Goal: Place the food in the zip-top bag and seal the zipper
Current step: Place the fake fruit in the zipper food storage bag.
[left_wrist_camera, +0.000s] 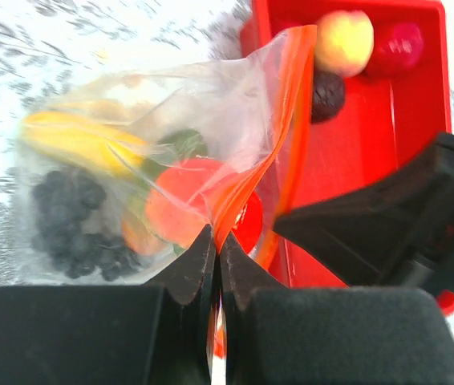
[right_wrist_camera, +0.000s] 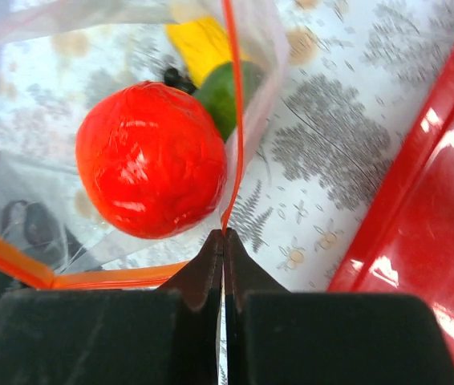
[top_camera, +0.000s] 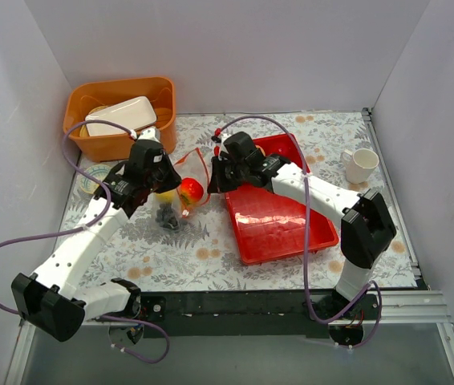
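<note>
Bag (top_camera: 180, 191) just left of tray (top_camera: 279, 228), holding red ball (right_wrist_camera: 151, 160), grapes (left_wrist_camera: 70, 216), yellow piece (left_wrist_camera: 74, 140), mango (right_wrist_camera: 227, 92). Peach ball (left_wrist_camera: 343, 42), dark red ball (left_wrist_camera: 395, 48), dark ball (left_wrist_camera: 327, 95) not yet bagged, in tray. Zipper (left_wrist_camera: 287, 104) unsealed, mouth open. Left claw (left_wrist_camera: 215, 249), right claw (right_wrist_camera: 223, 241) each clamped on zipper.

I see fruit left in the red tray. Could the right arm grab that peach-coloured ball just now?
Probably not yet. The right gripper is shut on the zipper, so it has no free jaws. The peach-coloured ball lies uncovered in the red tray, likely reachable once it lets go.
</note>
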You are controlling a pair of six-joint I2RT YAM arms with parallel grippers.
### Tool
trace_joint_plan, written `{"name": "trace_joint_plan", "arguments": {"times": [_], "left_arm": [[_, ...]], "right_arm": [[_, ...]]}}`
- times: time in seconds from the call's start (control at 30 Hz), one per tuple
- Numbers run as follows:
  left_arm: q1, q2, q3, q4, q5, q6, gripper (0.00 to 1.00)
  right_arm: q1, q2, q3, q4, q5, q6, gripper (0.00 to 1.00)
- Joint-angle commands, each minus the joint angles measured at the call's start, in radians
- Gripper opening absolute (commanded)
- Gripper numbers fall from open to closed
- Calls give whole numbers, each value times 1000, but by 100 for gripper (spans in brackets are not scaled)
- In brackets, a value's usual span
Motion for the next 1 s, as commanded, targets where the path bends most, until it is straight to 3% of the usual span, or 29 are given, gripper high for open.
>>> {"name": "trace_joint_plan", "arguments": {"times": [0.0, 0.1, 0.2, 0.3, 0.33, 0.4, 0.47, 0.63, 0.73, 0.97], "left_arm": [[54, -24, 121, -72, -145, -7, 0], [110, -29, 198, -109, -184, 24, 0], [139, -4, 351, -172, -227, 68, 0], [154, 48, 445, -252, -265, 108, 0], [157, 63, 453, -267, -273, 107, 0], [165, 73, 426, -276, -271, 118, 0], [168, 56, 361, -272, -261, 122, 0], [171, 14, 309, -280, -305, 119, 0], [173, 13, 336, -303, -342, 133, 0], [173, 16, 425, -319, -264, 153, 0]], "right_arm": [[16, -34, 140, 38, -76, -50, 1], [32, -37, 197, 23, -63, -81, 1], [46, -66, 194, 76, -38, -99, 8], [46, 15, 356, -63, -14, -124, 8], [46, 67, 402, -155, -6, -128, 2], [48, 79, 441, -169, -22, -133, 1], [48, 59, 386, -103, -77, -131, 8], [46, 87, 393, -128, -84, -127, 9], [46, 142, 441, -157, -147, -128, 11], [46, 228, 447, -151, -234, -99, 11]]}}
